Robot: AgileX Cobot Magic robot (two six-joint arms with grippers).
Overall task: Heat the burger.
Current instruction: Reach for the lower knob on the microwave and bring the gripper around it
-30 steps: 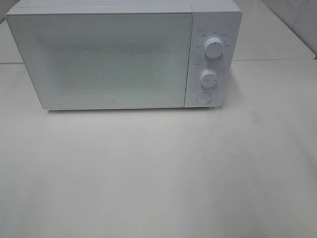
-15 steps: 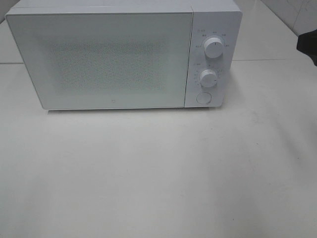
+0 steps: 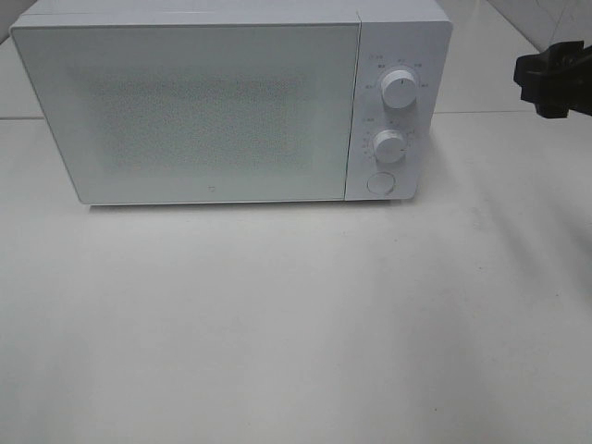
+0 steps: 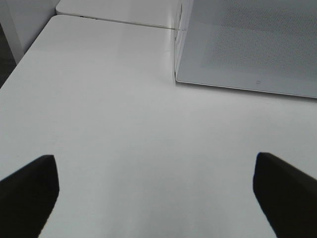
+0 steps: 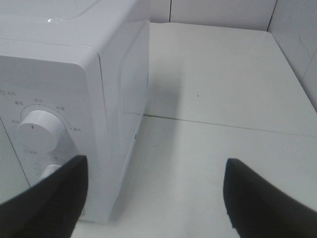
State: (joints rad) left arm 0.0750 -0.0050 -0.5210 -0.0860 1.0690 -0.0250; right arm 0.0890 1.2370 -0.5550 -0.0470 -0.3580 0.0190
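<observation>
Microwave [image 3: 231,102]: 12 o'clock on table [image 3: 277,324], door shut.
Burger: not visible; possibly inside, cannot tell.
Right gripper [image 3: 548,79]: 2 o'clock, jaws part open, empty, near upper dial [image 3: 399,90], probably to set heating.
Left gripper [image 4: 153,198]: fully spread, empty.

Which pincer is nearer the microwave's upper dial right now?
Right. The right pincer hangs open right of the upper dial, about level with it in the overhead view. The left pincer is outside that view, open, facing the opposite lower corner of the microwave door.

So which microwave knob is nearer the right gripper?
The upper knob, above the lower knob and round button; the right gripper hangs roughly level with it.
</observation>
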